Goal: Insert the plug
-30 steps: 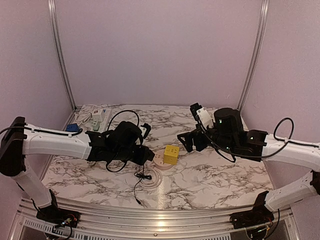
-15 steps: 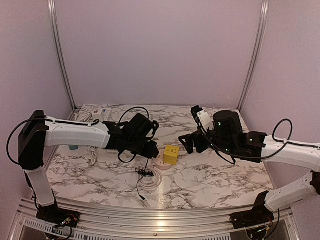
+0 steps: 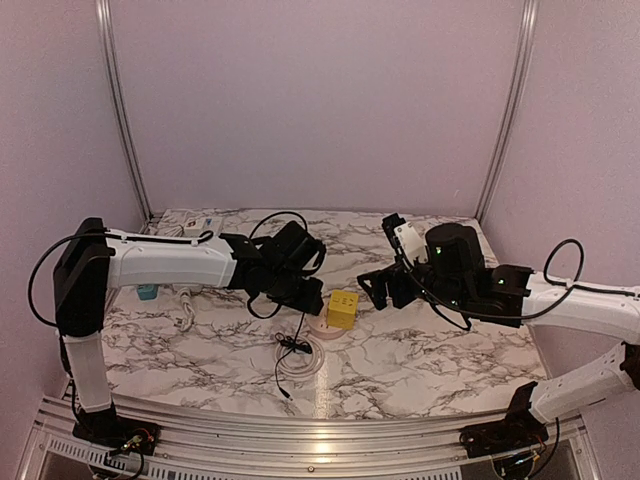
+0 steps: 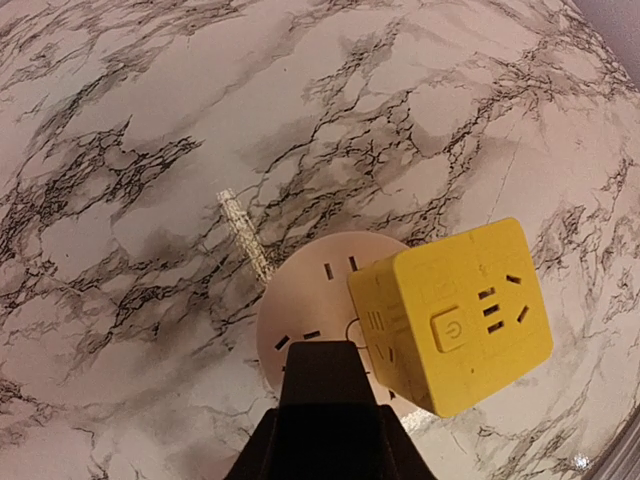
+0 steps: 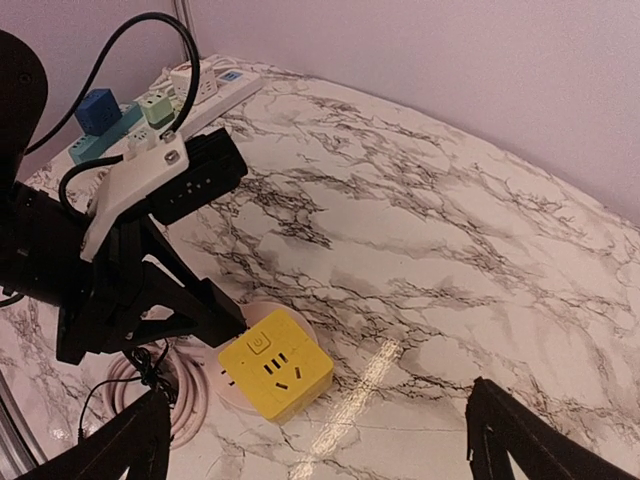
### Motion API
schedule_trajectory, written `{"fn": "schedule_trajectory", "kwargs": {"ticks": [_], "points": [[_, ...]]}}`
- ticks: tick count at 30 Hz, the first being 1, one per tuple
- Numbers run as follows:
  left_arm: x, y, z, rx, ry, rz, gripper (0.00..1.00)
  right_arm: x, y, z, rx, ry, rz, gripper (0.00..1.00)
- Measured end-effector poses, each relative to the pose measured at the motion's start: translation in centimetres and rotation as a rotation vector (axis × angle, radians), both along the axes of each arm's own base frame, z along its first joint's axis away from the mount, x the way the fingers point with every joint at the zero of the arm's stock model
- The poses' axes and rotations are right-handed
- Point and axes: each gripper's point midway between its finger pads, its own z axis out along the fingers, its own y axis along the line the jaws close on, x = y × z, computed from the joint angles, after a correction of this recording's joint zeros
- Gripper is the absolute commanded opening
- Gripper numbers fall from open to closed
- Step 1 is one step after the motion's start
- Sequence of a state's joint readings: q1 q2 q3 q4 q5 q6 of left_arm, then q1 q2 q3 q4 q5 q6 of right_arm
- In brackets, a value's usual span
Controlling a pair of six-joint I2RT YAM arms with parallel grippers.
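A yellow cube adapter (image 3: 343,308) sits plugged into a round pale pink socket base (image 3: 318,326) at the table's middle. My left gripper (image 3: 305,297) is shut on a black plug (image 4: 335,370), whose thin black cable (image 3: 290,346) dangles to the table. In the left wrist view the plug hovers over the base's near slots (image 4: 300,335), just left of the cube (image 4: 455,315). My right gripper (image 3: 376,285) is open and empty, to the right of the cube (image 5: 275,365) and above the table.
White power strips with blue and green adapters (image 3: 195,232) lie at the back left. A blue plug (image 3: 147,292) lies at the left edge. The base's pale coiled cord (image 3: 300,362) lies in front of it.
My left arm has swung right and away from me, carrying the black plug and its cable up to the round base. The right arm has barely moved.
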State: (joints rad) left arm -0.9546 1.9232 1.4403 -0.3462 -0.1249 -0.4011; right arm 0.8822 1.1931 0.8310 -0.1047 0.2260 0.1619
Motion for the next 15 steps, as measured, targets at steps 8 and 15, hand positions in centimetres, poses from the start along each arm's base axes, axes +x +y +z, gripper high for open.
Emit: {"fn": "schedule_trajectory", "kwargs": {"ticks": [8,15], "points": [[0.3,-0.1,-0.9,0.024,0.021,0.026,0.00,-0.2,-0.1,-0.6,-0.006,0.011,0.001,0.99],[0.5,-0.1,-1.1,0.032,0.026,0.036,0.00,-0.2,-0.1,-0.7,-0.002,0.012,0.001,0.98]]}}
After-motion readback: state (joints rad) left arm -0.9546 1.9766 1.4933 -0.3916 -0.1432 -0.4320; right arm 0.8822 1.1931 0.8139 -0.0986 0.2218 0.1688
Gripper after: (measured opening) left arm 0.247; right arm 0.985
